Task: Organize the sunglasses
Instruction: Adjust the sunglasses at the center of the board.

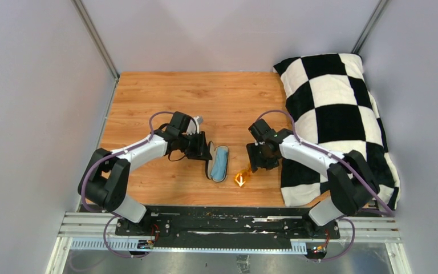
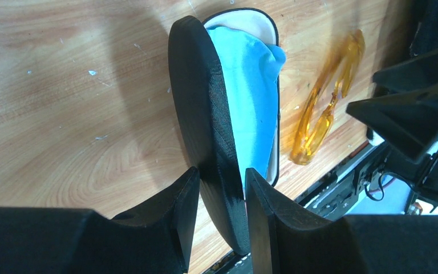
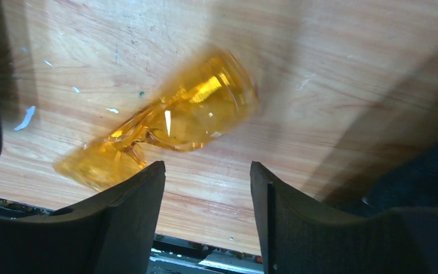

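The amber-orange sunglasses [image 1: 240, 178] lie on the wooden table near its front edge, to the right of the open black case [image 1: 219, 164]. A light-blue cloth [image 2: 251, 97] lies inside the case. My left gripper [image 2: 221, 177] is shut on the raised lid [image 2: 205, 114] of the case, one finger on each side of it. My right gripper [image 3: 207, 171] hangs open just beside the sunglasses [image 3: 188, 114], which look blurred; nothing is between its fingers. In the left wrist view the sunglasses [image 2: 325, 108] lie folded next to the case.
A black-and-white checked pillow [image 1: 342, 120] fills the right side of the table, right behind my right arm. The black mounting rail [image 1: 228, 220] runs along the front edge, close to the sunglasses. Grey walls enclose the table.
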